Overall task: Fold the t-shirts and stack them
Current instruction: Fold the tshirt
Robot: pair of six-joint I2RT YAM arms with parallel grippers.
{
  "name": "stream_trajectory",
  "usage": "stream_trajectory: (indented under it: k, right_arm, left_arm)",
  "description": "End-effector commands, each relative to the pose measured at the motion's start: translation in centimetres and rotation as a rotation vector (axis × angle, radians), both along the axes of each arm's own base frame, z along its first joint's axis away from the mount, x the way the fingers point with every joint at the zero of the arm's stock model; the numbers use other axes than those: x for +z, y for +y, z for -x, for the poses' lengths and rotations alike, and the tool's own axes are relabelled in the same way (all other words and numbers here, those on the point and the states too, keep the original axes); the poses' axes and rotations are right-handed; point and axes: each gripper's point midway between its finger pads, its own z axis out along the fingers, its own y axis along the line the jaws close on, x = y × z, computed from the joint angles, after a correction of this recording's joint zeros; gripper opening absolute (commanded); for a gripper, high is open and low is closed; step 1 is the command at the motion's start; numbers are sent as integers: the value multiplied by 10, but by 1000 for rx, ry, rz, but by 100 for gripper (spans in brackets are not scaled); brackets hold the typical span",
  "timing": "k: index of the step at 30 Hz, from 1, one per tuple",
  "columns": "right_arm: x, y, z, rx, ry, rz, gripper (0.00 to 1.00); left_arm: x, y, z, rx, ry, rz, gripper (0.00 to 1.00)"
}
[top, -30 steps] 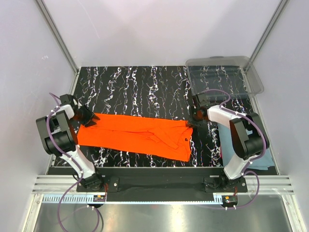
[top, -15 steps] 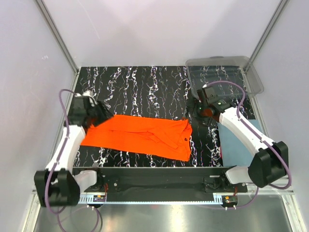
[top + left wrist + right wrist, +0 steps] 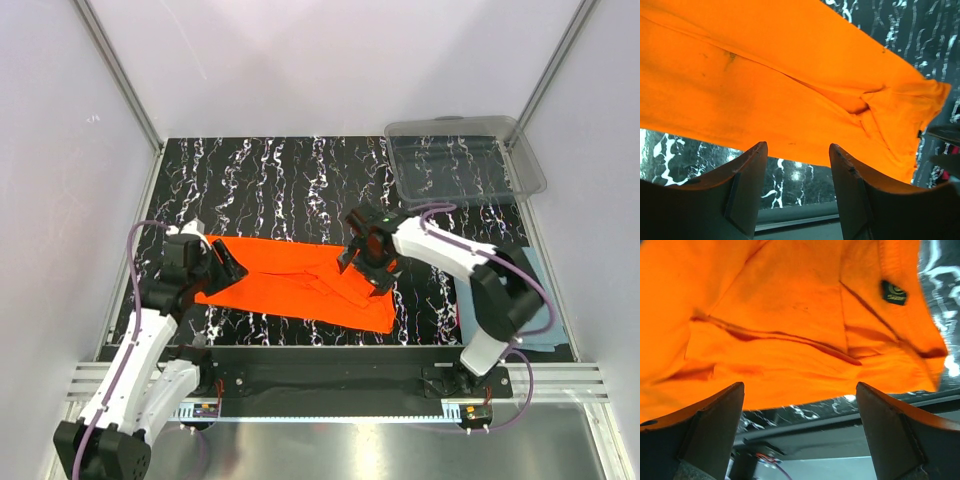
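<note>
— Orange t-shirt [image 3: 290, 283], where?
— Spread flat as a long band on the black marbled table [image 3: 270, 175], running left to right across the near half, creased along its length. Small dark label [image 3: 894, 292] towards the right end.
— And the blue-grey t-shirt [image 3: 535, 338]?
— At the near right corner, mostly hidden under the right arm, apart from the orange one. Not stacked yet.
— Left gripper [image 3: 228, 268]?
— Over the left end of the orange cloth, with fingers [image 3: 747, 190] parted and nothing between them. Not touching the cloth, well above it.
— Right gripper [image 3: 367, 267]?
— Above the right part of the same shirt, with fingers [image 3: 710, 430] spread wide, holding nothing.
— Anything else?
— Clear plastic bin [image 3: 465, 165] at the far right corner, apart from both shirts.
</note>
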Motion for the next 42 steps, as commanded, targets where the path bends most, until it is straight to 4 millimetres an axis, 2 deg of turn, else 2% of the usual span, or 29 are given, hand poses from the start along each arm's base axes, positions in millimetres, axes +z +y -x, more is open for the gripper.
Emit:
stream_trajectory:
  k: [1,5,11,14,17,18,20,21,22,23,24,25,26,27,29,30,31,32,33,34,35,36,37,38,40,41,42]
  right_arm:
    - [-8,16,-19,-199,8,24,100]
    - [-29,25,-21,-219,27,79,100]
    - [-69,20,-25,-258,58,173,100]
    - [-79,25,-39,-246,22,180,100]
    - [-95,27,-59,-192,-25,237,100]
    - [-89,29,-75,-155,-81,257,100]
    - [-88,30,-92,-113,-122,283,100]
    - [-84,34,-107,-51,-156,297,100]
    - [-81,25,-124,-42,-190,327,100]
    - [-76,24,-138,-7,-215,335,100]
    - [-63,28,-164,94,-282,363,100]
    - [-56,22,-184,136,-315,385,100]
    - [-63,23,-198,208,-327,420,100]
    - [-34,32,-230,322,-426,443,100]
    - [-21,32,-262,404,-485,470,100]
    - [-9,41,-284,481,-536,459,100]
    - [-4,53,-289,521,-551,391,100]
    - [-2,54,-297,526,-563,374,100]
    - [22,55,-312,522,-626,341,99]
    - [32,61,-314,538,-644,284,100]
    - [41,59,-317,536,-663,273,100]
    - [65,54,-320,515,-700,269,100]
    - [76,50,-319,507,-713,272,100]
    - [104,46,-316,494,-751,254,100]
    - [113,40,-303,535,-738,242,100]
    - [143,34,-293,535,-773,242,100]
    - [134,25,-281,552,-726,261,100]
  left_arm:
    - [19,-1,2,24,-42,29,57]
    - [28,1,10,25,-57,26,58]
    - [41,6,19,27,-77,6,59]
    - [44,7,18,14,-84,-8,60]
    - [41,1,17,-39,-62,-9,62]
    - [37,-1,16,-55,-41,-7,62]
    - [41,-4,14,-93,-48,-15,63]
    - [44,-5,12,-107,-55,-21,64]
    - [48,-5,8,-116,-61,-29,67]
    - [50,-7,7,-147,-68,-39,72]
    - [52,-8,5,-164,-70,-40,74]
    - [53,-10,0,-181,-62,-44,76]
    - [55,-15,-3,-205,-61,-29,77]
    - [55,-17,-6,-213,-56,-24,84]
    - [52,-25,-20,-255,-43,-8,99]
    - [46,-27,-25,-267,-19,-11,99]
    - [47,-28,-33,-271,-12,-16,99]
    - [44,-29,-39,-290,2,-27,99]
    - [27,-30,-48,-300,73,-39,99]
    - [29,-30,-59,-304,72,-53,99]
    - [22,-30,-66,-320,95,-73,99]
    - [8,-30,-73,-329,149,-83,99]
    - [12,-31,-87,-340,133,-104,99]
    - [9,-31,-95,-348,138,-132,99]
    - [-2,-30,-118,-399,149,-206,99]
    - [-6,-27,-127,-418,149,-244,99]
    - [-11,-28,-133,-453,156,-267,99]
